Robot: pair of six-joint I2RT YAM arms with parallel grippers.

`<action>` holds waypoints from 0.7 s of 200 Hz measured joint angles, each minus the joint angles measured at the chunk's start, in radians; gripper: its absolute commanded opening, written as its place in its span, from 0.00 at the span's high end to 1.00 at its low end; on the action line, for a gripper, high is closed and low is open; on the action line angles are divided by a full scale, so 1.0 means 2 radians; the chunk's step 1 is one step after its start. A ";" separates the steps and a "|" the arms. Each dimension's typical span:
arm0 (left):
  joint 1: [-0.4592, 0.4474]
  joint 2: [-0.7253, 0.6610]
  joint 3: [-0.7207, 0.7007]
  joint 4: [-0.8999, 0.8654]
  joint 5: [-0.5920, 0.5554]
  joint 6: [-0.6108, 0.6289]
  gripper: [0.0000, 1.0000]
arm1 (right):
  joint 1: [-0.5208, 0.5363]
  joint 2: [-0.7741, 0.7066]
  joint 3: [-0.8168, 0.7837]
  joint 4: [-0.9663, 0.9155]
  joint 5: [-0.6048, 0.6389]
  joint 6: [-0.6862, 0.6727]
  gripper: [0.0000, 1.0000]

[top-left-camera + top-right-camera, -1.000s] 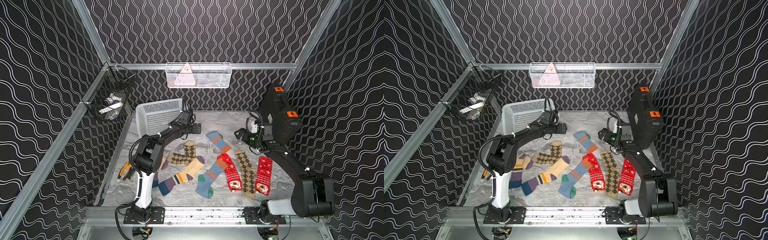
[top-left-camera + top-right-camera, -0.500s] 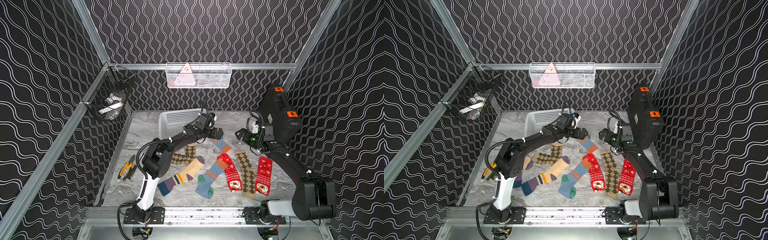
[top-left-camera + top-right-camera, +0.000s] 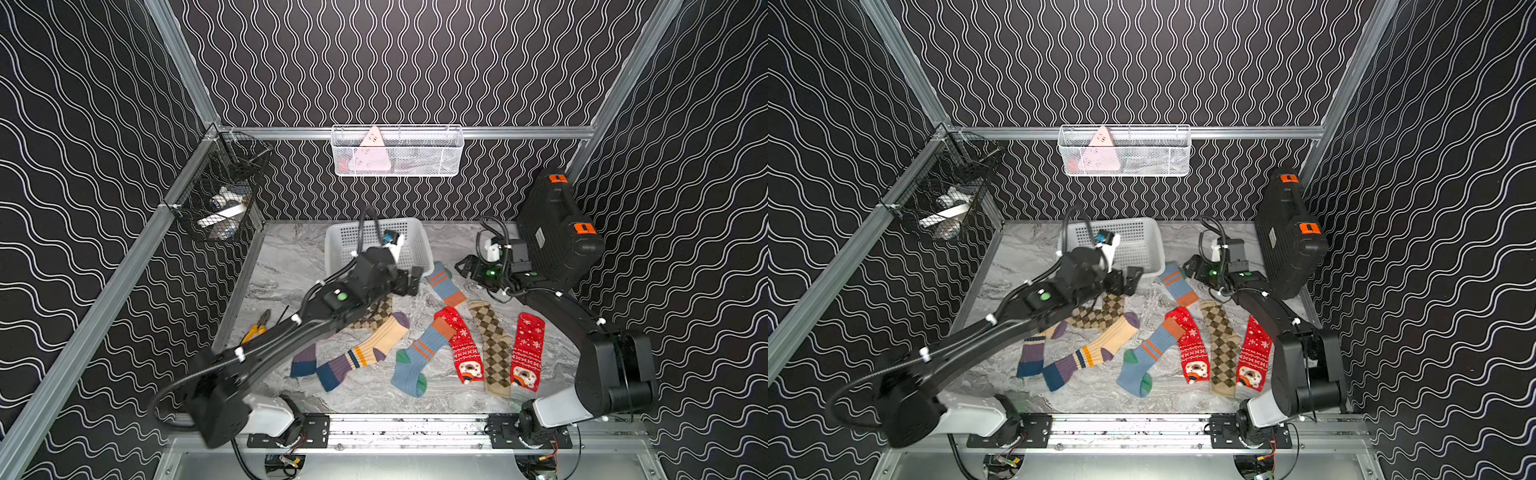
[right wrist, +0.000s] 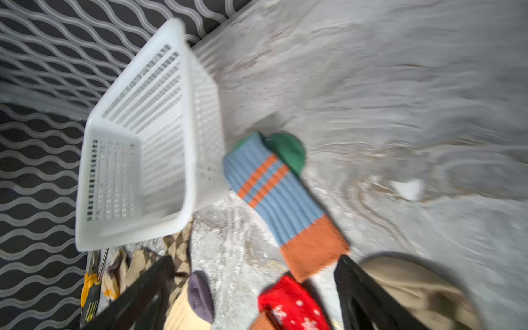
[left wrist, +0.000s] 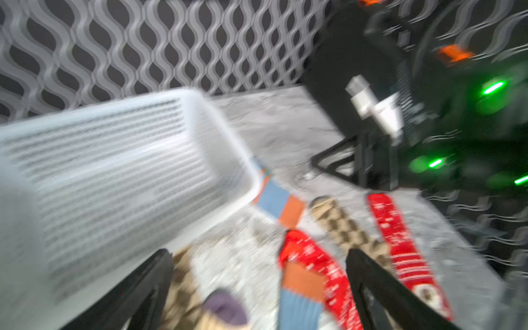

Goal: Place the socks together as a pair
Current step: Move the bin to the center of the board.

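Both top views show the socks scattered singly over the tabletop (image 3: 286, 266), with no pair yet laid together. One blue sock (image 3: 445, 283) lies just beside the white basket (image 3: 338, 243) and its mate (image 3: 417, 353) lies nearer the front. The two red socks (image 3: 462, 347) are separated by a brown argyle sock (image 3: 493, 347) lying between them. The left gripper (image 3: 409, 281) is placed in front of the basket, near the second argyle sock (image 3: 376, 318); in the blurred left wrist view its jaws are seen spread wide with nothing between them. The right gripper (image 4: 251, 288) is likewise seen apart and empty in the right wrist view, with the orange cuff of the blue sock just ahead of it. The step in hand is judged to be the reach for a first sock. Next, a gripper would have to be lowered onto a cuff and closed on the fabric alone, and the sock carried to its mate.
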 measured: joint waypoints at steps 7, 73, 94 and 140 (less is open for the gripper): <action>0.027 -0.027 -0.040 -0.002 -0.010 -0.008 0.01 | 0.013 0.012 0.014 0.000 0.003 -0.004 0.10; 0.183 -0.005 -0.169 0.049 0.058 -0.067 0.01 | 0.044 0.125 0.117 -0.020 0.059 0.009 0.12; 0.185 0.046 -0.153 0.085 0.098 -0.069 0.01 | 0.049 0.150 0.132 -0.020 0.061 0.010 0.13; 0.186 0.137 -0.105 0.148 0.149 -0.069 0.01 | 0.051 0.163 0.139 -0.021 0.068 0.012 0.13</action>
